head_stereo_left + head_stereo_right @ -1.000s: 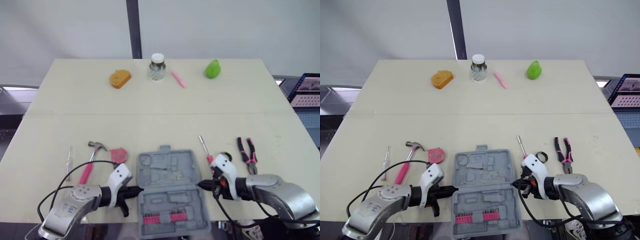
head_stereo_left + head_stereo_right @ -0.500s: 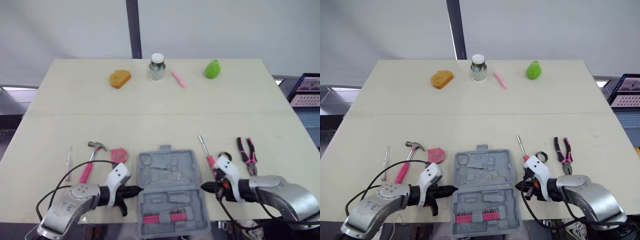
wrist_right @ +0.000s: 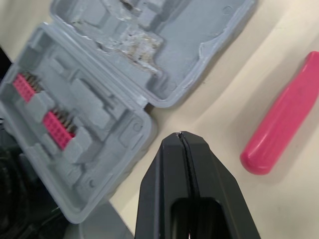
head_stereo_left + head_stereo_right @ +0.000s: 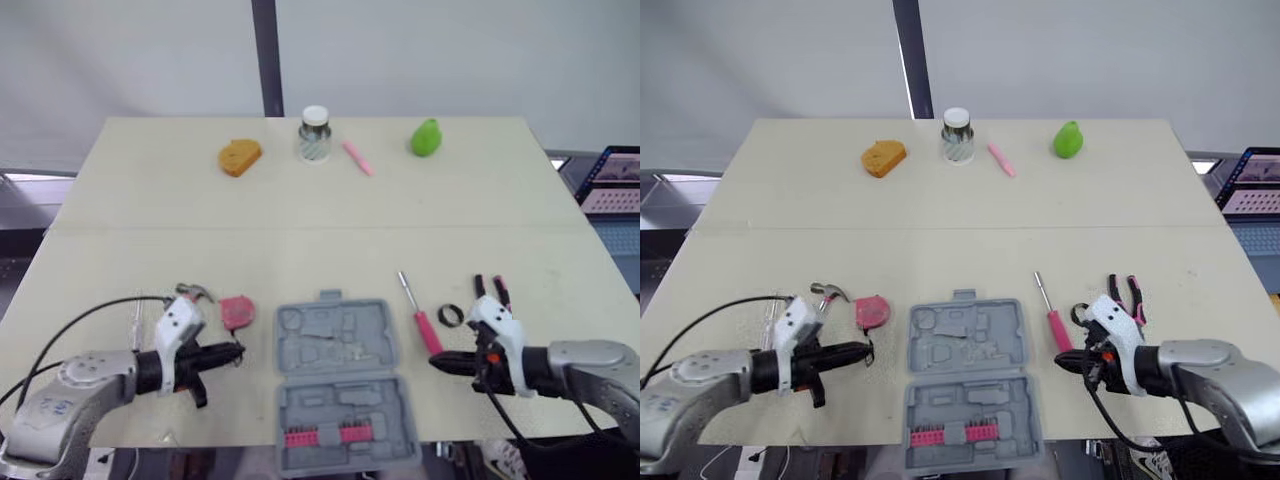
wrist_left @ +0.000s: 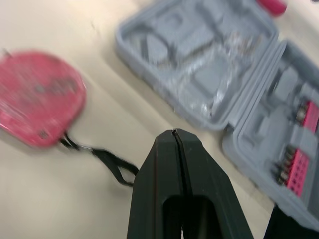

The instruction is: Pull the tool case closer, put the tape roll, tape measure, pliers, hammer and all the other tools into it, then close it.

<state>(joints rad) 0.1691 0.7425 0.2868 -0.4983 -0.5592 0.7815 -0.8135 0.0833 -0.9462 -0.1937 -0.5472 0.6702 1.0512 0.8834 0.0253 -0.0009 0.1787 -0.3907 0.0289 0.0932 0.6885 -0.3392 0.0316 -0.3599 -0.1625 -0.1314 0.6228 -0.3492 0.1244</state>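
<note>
Plainly, both grippers were pinched shut and empty: the left gripper [image 4: 234, 351] sat just beside the tape measure [image 4: 237, 311] and its strap, the right gripper [image 4: 439, 359] near the screwdriver [image 4: 421, 323]. The case [image 4: 340, 375] lay open between them, its near half seemingly overhanging the table [image 4: 320, 250] edge. A nudge from either arm could tip it off, and shut, they would shove tools rather than grasp them.

**Bare middle, crowded lower corners**

The middle band of the table [image 4: 300, 240] lies bare across the frame; at lower centre the open tool case [image 4: 340, 375] has a narrow bare strip on either side; further left the tape measure [image 4: 237, 311] and hammer [image 4: 193, 292] block the way; to the right the screwdriver [image 4: 428, 333], tape roll [image 4: 444, 315] and pliers [image 4: 500, 290] lie close together.
</note>
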